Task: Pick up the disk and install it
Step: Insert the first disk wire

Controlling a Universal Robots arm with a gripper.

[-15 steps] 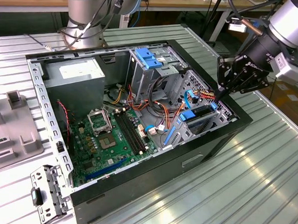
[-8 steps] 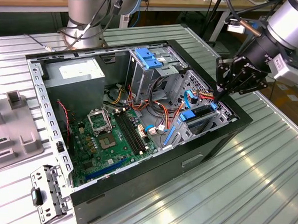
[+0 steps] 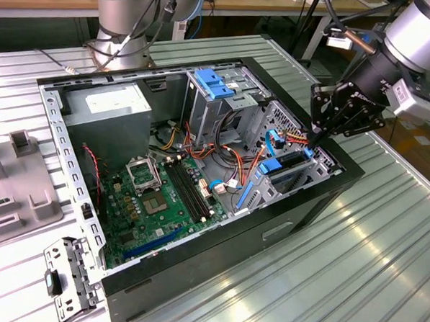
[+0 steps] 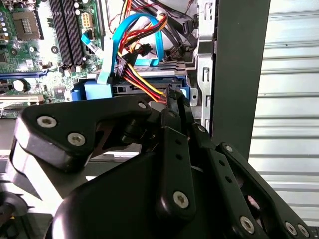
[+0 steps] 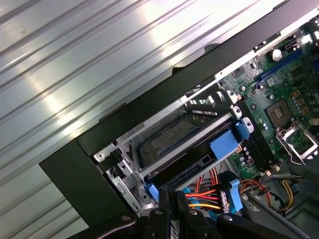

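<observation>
Roughly, going across the exterior view from its left. A grey plastic fixture (image 3: 15, 194) and a loose metal bracket (image 3: 68, 276) lie on the ribbed metal table (image 3: 354, 262), both well apart from the fingers and outside the open computer case (image 3: 218, 240).

Inside the case, farthest from the fingers: grey power-supply box (image 3: 116, 112). Then the green motherboard (image 3: 163, 194), flat on the case floor. Nearer the fingers, a tall metal cage (image 3: 217, 111) with a blue latch (image 3: 213, 84) on top.

Near the fingers, a bundle of red, yellow and orange wires (image 3: 255, 159) and a light blue ribbon cable (image 3: 274, 139) run towards the low drive bay at the case's front corner.

The disk (image 3: 293, 161) sits in that low bay, standing on its edge, directly under the fingertips. In the first wrist view the disk (image 5: 164, 142) shows through the bay's metal frame, blue side rails on its motherboard side. In the second wrist view the disk (image 4: 132, 90) lies just beyond the fingertips, with the coloured wires (image 4: 142, 82) meeting its near edge.

The gripper (image 3: 313, 143) hangs tilted over the bay, black linkage above, silver arm (image 3: 424, 31) behind. Fingers are nearly closed in both wrist views (image 4: 173, 97) (image 5: 172, 195), a small gap between them. Tips are at the wire bundle where it meets the disk; contact cannot be told.

Past the fingers, on the exterior view's right, bare ribbed table.
</observation>
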